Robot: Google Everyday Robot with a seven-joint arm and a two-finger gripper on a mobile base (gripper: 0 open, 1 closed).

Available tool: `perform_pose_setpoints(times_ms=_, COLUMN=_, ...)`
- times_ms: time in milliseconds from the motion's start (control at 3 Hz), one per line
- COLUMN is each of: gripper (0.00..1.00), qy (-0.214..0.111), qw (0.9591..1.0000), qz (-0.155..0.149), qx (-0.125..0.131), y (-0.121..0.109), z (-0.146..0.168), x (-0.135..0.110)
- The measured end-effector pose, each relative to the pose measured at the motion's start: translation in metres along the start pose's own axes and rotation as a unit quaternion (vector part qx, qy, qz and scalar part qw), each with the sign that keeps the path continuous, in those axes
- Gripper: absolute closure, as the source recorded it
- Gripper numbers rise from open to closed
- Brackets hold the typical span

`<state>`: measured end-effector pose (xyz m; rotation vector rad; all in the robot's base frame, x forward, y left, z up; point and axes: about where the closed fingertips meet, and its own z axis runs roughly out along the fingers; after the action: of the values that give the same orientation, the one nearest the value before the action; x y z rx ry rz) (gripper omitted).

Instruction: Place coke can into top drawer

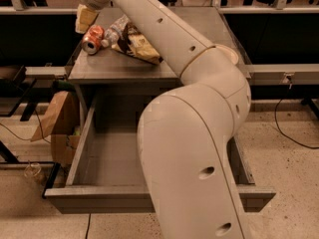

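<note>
The coke can (92,38) lies on its side at the back left of the grey table top (114,68), its silver end facing forward. My gripper (85,18) hangs just above and behind the can, at the top left of the camera view, close to it but apart. The top drawer (94,156) stands pulled out below the table top, with nothing lying in the part of its floor that shows. My big white arm (199,133) crosses the view and hides the drawer's middle and right side.
A clear plastic bottle (114,30) and a brown-and-yellow snack bag (138,48) lie just right of the can. A brown cardboard box (56,126) stands on the floor left of the drawer. Cables run over the floor on both sides.
</note>
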<state>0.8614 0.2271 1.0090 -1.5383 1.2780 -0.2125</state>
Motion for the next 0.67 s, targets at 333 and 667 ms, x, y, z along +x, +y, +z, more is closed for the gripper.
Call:
perform_pose_setpoints(times_ms=333, gripper=0.0, qy=-0.002, qw=0.9998, qz=-0.016, qx=0.012, y=-0.002, z=0.0, x=-0.003)
perform_pose_setpoints(times_ms=667, gripper=0.0, qy=0.005, qw=0.996, qz=-0.082, qx=0.036, y=-0.007, z=-0.003, x=-0.014)
